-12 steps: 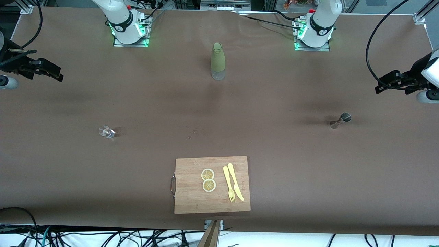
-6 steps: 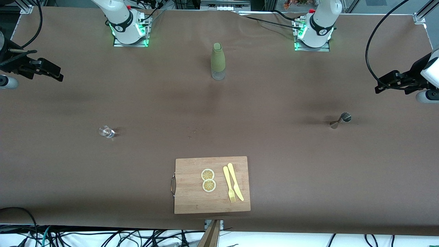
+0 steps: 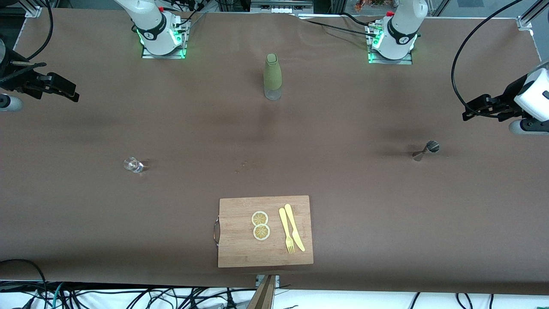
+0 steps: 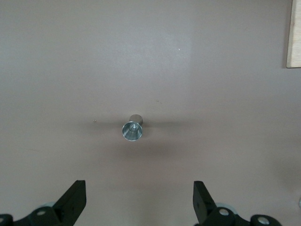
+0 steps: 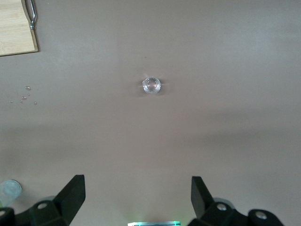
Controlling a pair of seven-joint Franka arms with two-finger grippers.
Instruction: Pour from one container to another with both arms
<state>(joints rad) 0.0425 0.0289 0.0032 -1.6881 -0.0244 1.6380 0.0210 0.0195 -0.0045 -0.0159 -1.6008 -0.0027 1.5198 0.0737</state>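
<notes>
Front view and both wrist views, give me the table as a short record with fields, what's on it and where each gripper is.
bottle: green sleeved bottle upright, between the arm bases
glass: small clear glass toward the right arm's end
jigger: metal jigger toward the left arm's end
board: cutting board nearest the front camera, carrying two lemon slices, fork, knife
left gripper: open, above the jigger's end
right gripper: open, empty, above the glass's end

Two white jointed arms with black bands rise from green-lit bases. The left gripper [image 3: 468, 112] hangs with fingers spread wide above the table's left-arm end; the right gripper [image 3: 73, 92] hangs likewise spread above the right-arm end, both empty
</notes>
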